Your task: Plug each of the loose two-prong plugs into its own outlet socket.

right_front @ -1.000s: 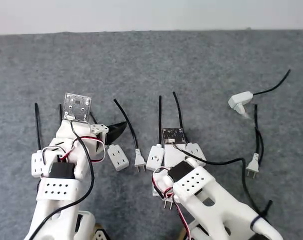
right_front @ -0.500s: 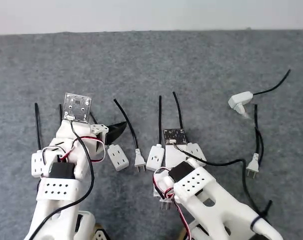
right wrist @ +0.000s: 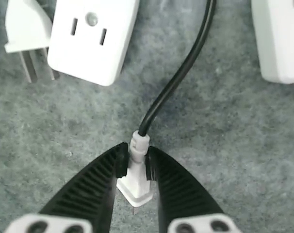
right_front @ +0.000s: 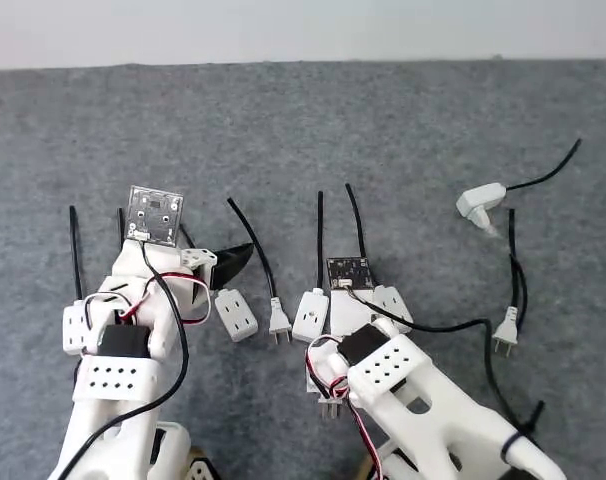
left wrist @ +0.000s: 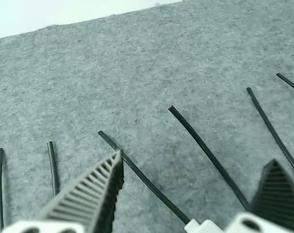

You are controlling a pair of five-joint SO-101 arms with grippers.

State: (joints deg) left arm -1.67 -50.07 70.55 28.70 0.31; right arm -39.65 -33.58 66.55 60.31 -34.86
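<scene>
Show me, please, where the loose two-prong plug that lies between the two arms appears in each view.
High view: the loose two-prong plug lies between the arms, prongs toward the robot, beside a white outlet socket.
Left wrist view: out of sight, just its black cord showing, running down behind the right-hand finger of the left gripper.
Right wrist view: cut by the picture's edge, beside the same outlet socket.
Shared landmarks: that socket, and the cord.

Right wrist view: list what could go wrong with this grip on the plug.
1. The right gripper pinches the plug at its narrow cord end, so it may twist or slip when pushed.
2. Its prongs seem to point back toward the arm, away from the socket; it likely needs turning first.
3. The cord runs close past the socket and could drag it.
</scene>
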